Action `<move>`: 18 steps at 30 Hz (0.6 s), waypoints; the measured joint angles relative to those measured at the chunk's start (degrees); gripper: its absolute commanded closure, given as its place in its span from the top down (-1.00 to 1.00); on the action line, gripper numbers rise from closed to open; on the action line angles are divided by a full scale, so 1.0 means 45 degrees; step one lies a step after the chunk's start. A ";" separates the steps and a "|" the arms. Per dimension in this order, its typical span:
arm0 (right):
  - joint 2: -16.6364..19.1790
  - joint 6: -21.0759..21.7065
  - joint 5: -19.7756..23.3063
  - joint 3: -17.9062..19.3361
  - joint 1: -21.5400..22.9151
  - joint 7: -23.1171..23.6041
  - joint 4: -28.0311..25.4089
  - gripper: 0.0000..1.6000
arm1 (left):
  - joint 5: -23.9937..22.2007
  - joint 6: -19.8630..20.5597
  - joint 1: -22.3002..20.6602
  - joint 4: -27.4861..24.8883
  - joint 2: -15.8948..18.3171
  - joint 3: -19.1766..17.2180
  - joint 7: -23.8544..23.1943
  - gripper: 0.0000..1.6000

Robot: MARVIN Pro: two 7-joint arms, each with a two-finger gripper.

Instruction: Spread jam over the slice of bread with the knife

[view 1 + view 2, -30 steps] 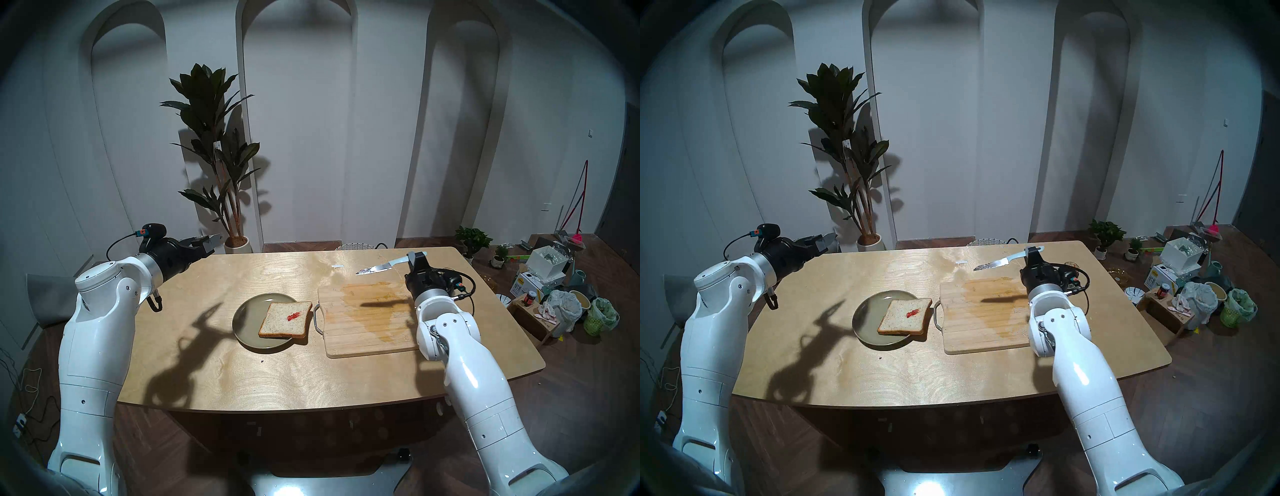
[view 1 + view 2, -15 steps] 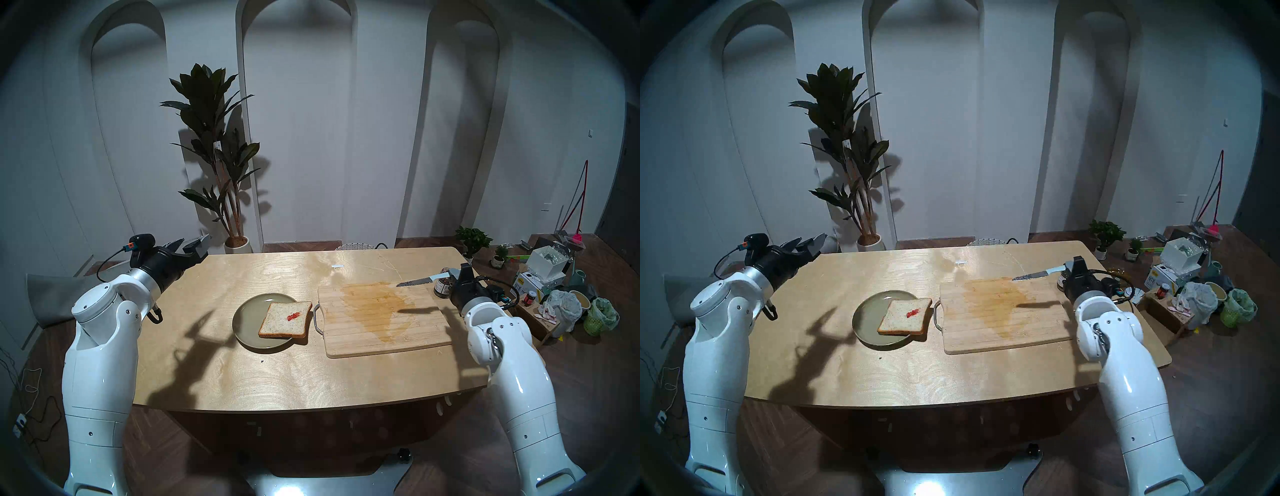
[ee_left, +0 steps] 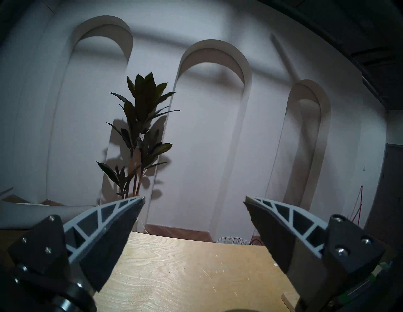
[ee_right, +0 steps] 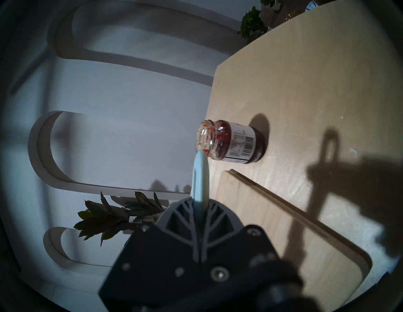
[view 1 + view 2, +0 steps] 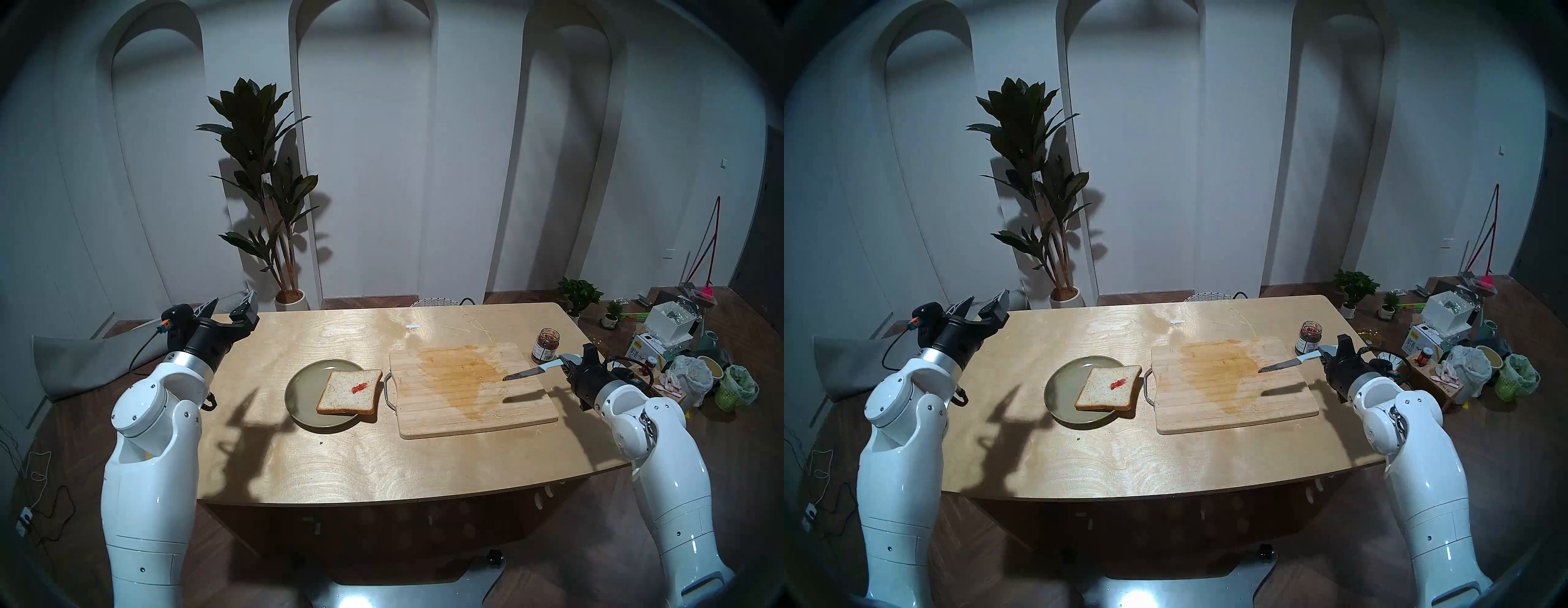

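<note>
1. Your right gripper (image 5: 567,362) is clamped on the knife (image 5: 535,370), pinching the pale blue-grey handle. The dark blade points left over the right part of the cutting board (image 5: 466,407), raised above it and casting a shadow on the wood.
2. Your left gripper (image 5: 231,306) stands released, fingers (image 3: 113,224) wide apart with nothing between them, above the far left corner of the table (image 5: 339,467).
3. The jam jar (image 5: 546,344) stands upright and lidless on the table just beyond the board's far right corner, close to the knife handle. In the right wrist view its white label (image 4: 242,142) shows a barcode and small print, too fine to read.
4. The slice of bread (image 5: 350,391) lies on the grey-green plate (image 5: 301,390), left of the board, overhanging the plate's right rim. A small red jam smear (image 5: 359,387) sits near the slice's middle; the rest is bare.
5. The board carries a broad brownish stain and a metal handle (image 5: 389,392) on its left edge, just beside the bread.
6. Surface: pale wood table with a curved near edge. Room: white wall with arched niches, a tall potted plant (image 5: 263,191) beyond the far left corner, and clutter of boxes and bags on the floor (image 5: 687,361) at far right.
7. Open tabletop lies along the near edge and between plate and left arm.
</note>
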 measured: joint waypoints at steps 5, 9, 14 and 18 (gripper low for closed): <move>0.0273 0.1043 0.0653 0.0288 0.0130 0.0361 0.0693 -1.00 | 0.0637 -0.0960 0.0245 -0.0086 -0.0643 0.0312 0.0572 1.00; 0.0429 0.1830 0.1138 0.0444 0.0326 0.0680 0.1331 -1.00 | 0.1139 -0.1769 0.0374 -0.0077 -0.1150 0.0517 0.0975 1.00; 0.0586 0.2385 0.1395 0.0573 0.0578 0.0948 0.1995 -1.00 | 0.1470 -0.2554 0.0388 0.0069 -0.1555 0.0661 0.1242 1.00; 0.0789 0.2692 0.1448 0.0655 0.1019 0.1233 0.2843 -1.00 | 0.1703 -0.3570 0.0326 0.0401 -0.1885 0.0812 0.1473 1.00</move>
